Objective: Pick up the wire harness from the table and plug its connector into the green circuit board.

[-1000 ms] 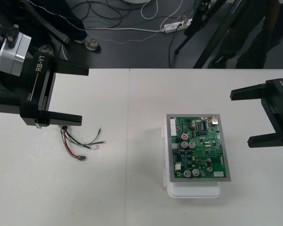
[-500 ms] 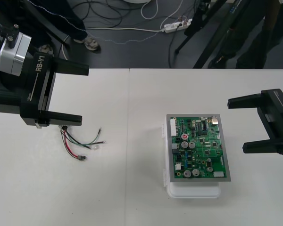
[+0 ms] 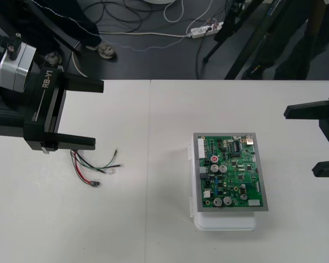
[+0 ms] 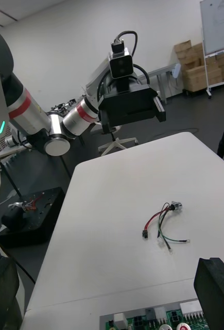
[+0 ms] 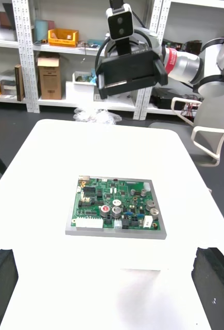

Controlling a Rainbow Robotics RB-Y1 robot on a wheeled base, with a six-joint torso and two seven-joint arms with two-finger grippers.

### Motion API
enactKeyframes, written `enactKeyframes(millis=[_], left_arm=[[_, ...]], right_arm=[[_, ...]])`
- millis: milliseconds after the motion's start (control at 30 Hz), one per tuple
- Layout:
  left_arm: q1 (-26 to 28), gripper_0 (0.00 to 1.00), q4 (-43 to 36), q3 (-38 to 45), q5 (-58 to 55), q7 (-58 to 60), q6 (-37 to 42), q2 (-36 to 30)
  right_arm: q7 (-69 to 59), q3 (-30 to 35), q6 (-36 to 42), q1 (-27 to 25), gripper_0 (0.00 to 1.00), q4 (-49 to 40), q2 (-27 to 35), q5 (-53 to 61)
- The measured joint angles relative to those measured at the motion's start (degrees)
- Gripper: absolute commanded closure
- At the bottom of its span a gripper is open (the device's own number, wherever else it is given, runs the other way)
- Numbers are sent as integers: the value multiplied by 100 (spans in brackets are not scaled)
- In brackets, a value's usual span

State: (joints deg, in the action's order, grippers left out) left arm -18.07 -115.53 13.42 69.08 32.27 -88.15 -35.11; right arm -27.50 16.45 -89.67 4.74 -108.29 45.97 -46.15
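Observation:
The wire harness (image 3: 93,164) lies loose on the table, left of centre, with red, black and green wires. Its small black plug (image 3: 95,184) points toward the front edge, and its metal socket (image 4: 174,207) is at the other end. My left gripper (image 3: 98,114) hovers open well above and behind the harness, nothing between its fingers (image 5: 1,283). The green circuit board (image 3: 230,171) sits on its white base (image 3: 225,222) right of centre. My right gripper (image 3: 299,142) stands open at the table's right side, apart from the board.
A seam (image 3: 149,164) runs down the table between the harness and the board. Cables and a power strip (image 3: 205,30) lie on the dark floor beyond the far edge.
My right gripper has drawn back to the right, toward the table's edge. My left gripper has stayed in place. The harness and board have not moved.

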Motion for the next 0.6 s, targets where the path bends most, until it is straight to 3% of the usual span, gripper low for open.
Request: enactKeyframes(millis=[200,400,600], left_arm=[[12,0,10,6,-41,0,0,0],[13,0,16,88,163,-1,0,-25],[13,0,16,99,686,-125,0,-482]], right_arm=[[2,149,0,-226,0,-2,394,344],[266,770,0,-415,0,-159,488,351],[314,1044,0,-493,0,-238,679,473]])
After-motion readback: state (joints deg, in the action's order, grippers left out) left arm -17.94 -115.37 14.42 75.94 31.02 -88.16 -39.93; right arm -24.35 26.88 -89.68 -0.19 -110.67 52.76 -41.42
